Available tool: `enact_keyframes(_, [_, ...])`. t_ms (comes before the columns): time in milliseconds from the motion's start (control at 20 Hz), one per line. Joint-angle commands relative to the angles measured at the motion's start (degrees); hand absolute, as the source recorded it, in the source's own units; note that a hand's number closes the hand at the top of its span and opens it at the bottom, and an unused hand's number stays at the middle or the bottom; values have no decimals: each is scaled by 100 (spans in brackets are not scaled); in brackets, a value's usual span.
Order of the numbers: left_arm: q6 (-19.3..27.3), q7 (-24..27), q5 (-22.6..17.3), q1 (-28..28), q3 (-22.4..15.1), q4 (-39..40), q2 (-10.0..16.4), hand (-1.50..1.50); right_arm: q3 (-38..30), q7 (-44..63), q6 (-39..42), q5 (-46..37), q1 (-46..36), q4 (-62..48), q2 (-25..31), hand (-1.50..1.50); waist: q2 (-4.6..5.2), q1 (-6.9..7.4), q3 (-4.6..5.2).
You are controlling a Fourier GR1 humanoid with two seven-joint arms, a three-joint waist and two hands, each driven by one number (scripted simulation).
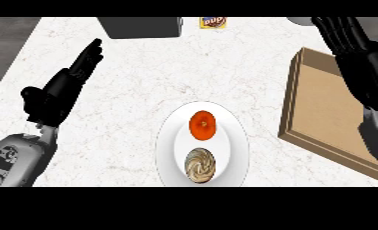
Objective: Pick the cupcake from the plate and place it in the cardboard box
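Cupcake (200, 165) waits unpicked at six o'clock on the plate (166, 144); left hand (63, 91) at nine, right hand (353, 56) above the cardboard box (319, 105) at three, both straight-fingered, hold nothing.

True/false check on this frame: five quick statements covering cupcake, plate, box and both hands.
1. The cupcake sits on the white plate. True.
2. The cupcake is alone on the plate. False: an orange round item lies on the same plate, on the cupcake's far side.
3. The cardboard box lies to the plate's right. True.
4. The right hand is curled round the cupcake. False: it is open, fingers straight, over the box.
5. The left hand is open, left of the plate, holding nothing. True.
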State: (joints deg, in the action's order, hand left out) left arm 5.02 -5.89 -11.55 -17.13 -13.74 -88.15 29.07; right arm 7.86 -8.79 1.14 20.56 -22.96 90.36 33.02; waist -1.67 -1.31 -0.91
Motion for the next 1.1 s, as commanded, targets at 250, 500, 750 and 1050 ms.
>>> enact_keyframes(250, [6, 671, 395, 396, 250, -151, 337, 0, -270, 1507, -2331, -1022, 1150, 2439, -50, -150, -41, -363, 127])
enact_keyframes(500, [-307, 1105, 235, 603, 243, -40, 252, 0, 743, 2214, -2662, -2870, 2620, 3100, 515, -150, 80, -225, 115])
enact_keyframes(750, [-250, 963, 417, 442, 42, -51, 5, 0, 1520, 2231, -2465, -4416, 3201, 3717, 975, -150, 127, -72, 104])
enact_keyframes(1050, [-229, 1070, 573, 517, -44, -63, -130, 0, 2410, 3921, -1448, -5818, 2966, 4154, 1177, -150, 146, 90, 118])
